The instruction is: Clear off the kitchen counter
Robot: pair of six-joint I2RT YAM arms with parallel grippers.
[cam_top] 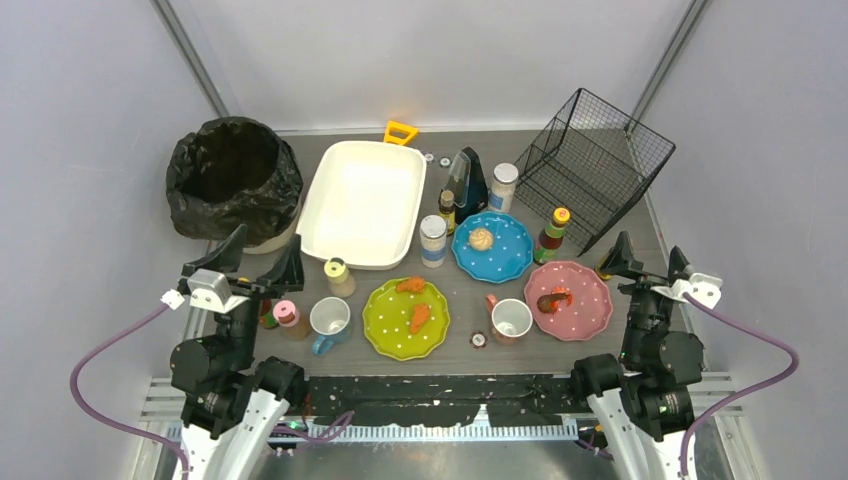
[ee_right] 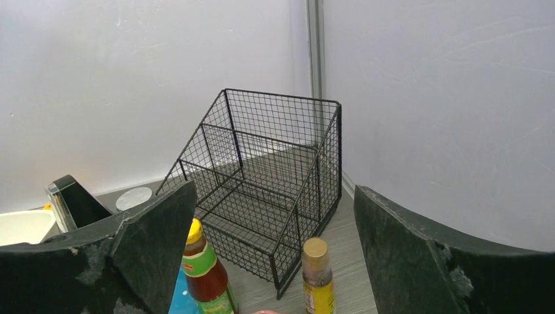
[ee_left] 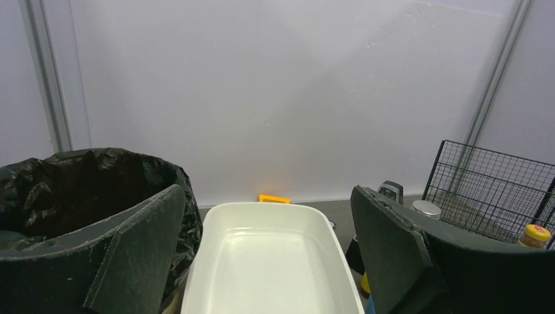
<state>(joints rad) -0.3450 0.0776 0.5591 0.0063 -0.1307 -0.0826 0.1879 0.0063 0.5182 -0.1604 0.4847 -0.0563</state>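
The dark wood-grain kitchen counter carries a green plate, a blue plate and a pink plate, each with food on it. Two mugs and several bottles and jars stand among them. My left gripper is open and empty, held above the counter's left front; in its wrist view it faces the white tub. My right gripper is open and empty at the right, above a yellow bottle and a red sauce bottle.
A white tub stands mid-left at the back, with a black-bagged bin to its left. A black wire basket lies at the back right. A dark wedge-shaped object and a silver-lidded jar stand between them.
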